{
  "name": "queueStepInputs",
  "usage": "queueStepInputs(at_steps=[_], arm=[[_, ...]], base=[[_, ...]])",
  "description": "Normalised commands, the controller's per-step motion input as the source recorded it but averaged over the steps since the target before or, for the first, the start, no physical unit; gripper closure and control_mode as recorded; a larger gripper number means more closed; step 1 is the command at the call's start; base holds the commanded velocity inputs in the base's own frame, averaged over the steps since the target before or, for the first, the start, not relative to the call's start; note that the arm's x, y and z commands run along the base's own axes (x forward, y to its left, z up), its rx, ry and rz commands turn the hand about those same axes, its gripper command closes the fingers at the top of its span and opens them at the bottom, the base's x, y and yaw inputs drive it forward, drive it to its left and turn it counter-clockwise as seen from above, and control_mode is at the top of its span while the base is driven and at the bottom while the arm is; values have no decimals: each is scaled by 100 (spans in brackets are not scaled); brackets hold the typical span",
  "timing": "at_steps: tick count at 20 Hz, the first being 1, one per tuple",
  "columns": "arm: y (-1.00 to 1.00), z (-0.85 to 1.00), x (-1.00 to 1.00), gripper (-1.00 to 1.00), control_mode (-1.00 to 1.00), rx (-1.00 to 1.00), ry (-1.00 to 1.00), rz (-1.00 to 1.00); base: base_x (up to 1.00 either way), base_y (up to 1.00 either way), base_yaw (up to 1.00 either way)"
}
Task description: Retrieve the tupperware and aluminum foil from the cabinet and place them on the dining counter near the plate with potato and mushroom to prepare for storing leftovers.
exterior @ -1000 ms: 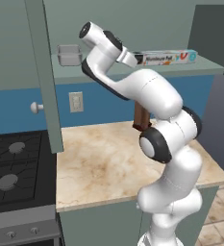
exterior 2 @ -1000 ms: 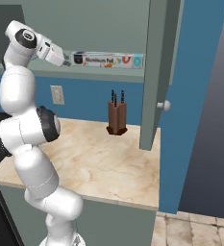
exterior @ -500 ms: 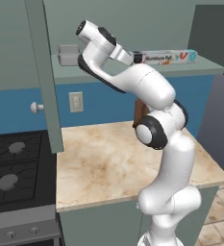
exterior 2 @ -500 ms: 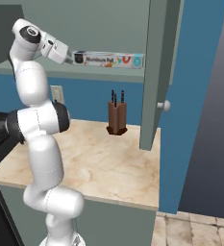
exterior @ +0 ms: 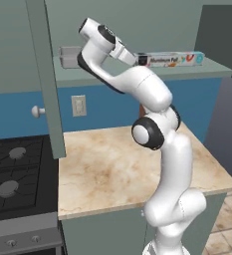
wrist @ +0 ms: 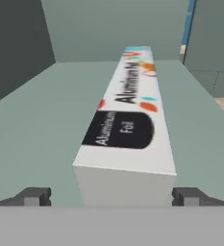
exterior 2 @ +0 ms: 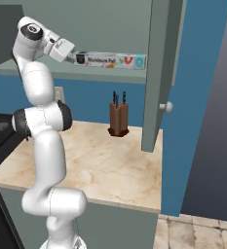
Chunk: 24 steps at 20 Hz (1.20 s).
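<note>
Right, I have the gripper [wrist: 111, 196] up at the open cabinet [exterior: 43, 74], jaws spread wide with nothing held. In the hand view the two dark fingertips [wrist: 34, 196] stand either side of the near end of the aluminum foil carton [wrist: 128, 120], each just clear of its flanks; I see no contact. The carton lies flat on the pale green shelf [wrist: 41, 129], running lengthwise away from the hand toward the cabinet's right side, dark label facing up.

From the left base view, the foil [exterior: 172, 59] lies along the shelf's front edge toward its right end, and the tupperware [exterior: 67, 56] sits at the shelf's left end, well apart from it, partly behind the arm. From the right base view, the gripper [exterior 2: 72, 54] meets the carton's left end [exterior 2: 112, 60]. Below, a brown knife block [exterior 2: 118, 118] stands near the back edge of the marbled worktop [exterior 2: 105, 165], and the stove [exterior: 13, 179] adjoins that worktop's left edge.
</note>
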Motion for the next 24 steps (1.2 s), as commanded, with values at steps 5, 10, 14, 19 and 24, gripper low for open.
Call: queueStepInputs(at_steps=[5, 10, 14, 19, 24], arm=[[-24, 0, -1, -100, -100, -9, 0, -10], [-19, -14, -31, -100, -100, -11, 1, -8], [-23, -74, -43, -100, -100, -10, 5, -4], [-31, -75, -25, -100, -100, -4, 2, -1], [-43, -60, -16, -100, -100, 0, -1, 0]], base=[[0, 0, 0], [0, 0, 0], [0, 0, 0], [0, 0, 0], [0, 0, 0]])
